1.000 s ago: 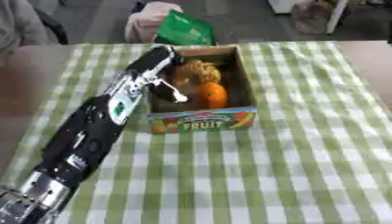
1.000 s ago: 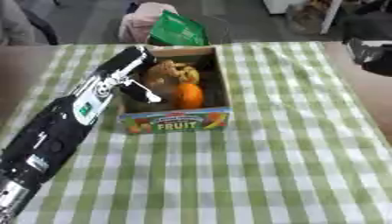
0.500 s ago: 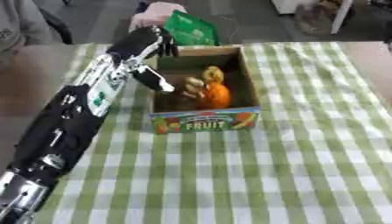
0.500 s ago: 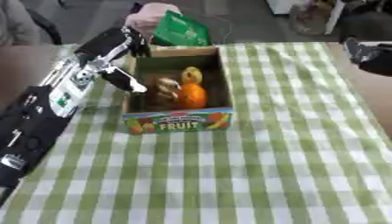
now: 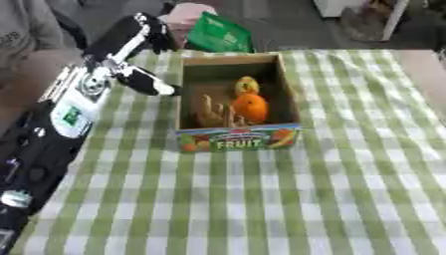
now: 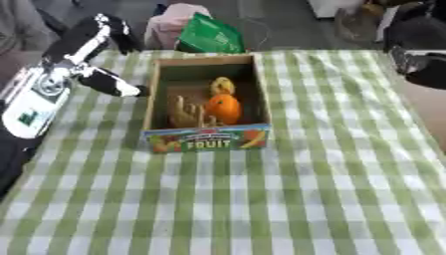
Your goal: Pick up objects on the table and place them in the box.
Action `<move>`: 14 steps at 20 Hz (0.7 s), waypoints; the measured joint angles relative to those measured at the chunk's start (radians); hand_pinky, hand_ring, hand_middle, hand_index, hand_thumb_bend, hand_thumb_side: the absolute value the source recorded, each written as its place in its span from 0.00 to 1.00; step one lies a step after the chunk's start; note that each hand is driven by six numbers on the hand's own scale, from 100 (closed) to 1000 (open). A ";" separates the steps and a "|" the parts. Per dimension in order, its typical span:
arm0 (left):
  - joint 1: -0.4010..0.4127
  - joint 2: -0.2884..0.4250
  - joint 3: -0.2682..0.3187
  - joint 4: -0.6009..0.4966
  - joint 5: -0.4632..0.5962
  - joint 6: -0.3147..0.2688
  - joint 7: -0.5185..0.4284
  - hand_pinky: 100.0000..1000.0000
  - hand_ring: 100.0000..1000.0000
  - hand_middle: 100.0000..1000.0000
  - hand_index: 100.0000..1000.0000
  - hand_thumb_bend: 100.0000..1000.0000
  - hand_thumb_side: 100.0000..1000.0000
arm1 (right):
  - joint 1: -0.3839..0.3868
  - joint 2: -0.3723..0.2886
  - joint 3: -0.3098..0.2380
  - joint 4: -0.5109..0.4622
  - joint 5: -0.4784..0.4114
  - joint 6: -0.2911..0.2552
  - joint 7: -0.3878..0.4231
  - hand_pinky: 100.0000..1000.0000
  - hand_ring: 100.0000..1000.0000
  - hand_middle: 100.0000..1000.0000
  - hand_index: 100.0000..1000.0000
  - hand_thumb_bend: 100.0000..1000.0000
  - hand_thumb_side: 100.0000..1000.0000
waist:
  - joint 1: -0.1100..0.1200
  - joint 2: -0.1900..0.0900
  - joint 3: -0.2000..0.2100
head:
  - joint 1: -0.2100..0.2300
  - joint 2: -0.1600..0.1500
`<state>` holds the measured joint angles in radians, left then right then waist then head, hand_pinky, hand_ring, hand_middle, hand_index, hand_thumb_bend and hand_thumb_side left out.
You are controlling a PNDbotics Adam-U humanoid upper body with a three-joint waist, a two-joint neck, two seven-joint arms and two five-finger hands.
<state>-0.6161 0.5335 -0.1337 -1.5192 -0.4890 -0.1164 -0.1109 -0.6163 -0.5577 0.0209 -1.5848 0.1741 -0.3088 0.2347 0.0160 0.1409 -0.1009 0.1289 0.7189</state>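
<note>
On checked cloth (image 5: pixel 261 199), cardboard box (image 5: pixel 233 140), round orange (image 5: pixel 251 107), left hand (image 5: pixel 131 40) raised

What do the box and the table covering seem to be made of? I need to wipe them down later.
The box looks like matte brown cardboard with a printed front. The table covering seems a green-and-white checked cloth, though coated fabric can't be excluded.
</note>
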 measured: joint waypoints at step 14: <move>0.294 -0.054 0.166 -0.278 0.322 0.125 0.151 0.58 0.40 0.37 0.52 0.78 0.00 | 0.065 0.010 -0.034 -0.005 -0.022 0.015 -0.020 0.72 0.83 0.67 0.87 0.00 0.17 | 0.000 0.000 0.022 | -0.008 0.001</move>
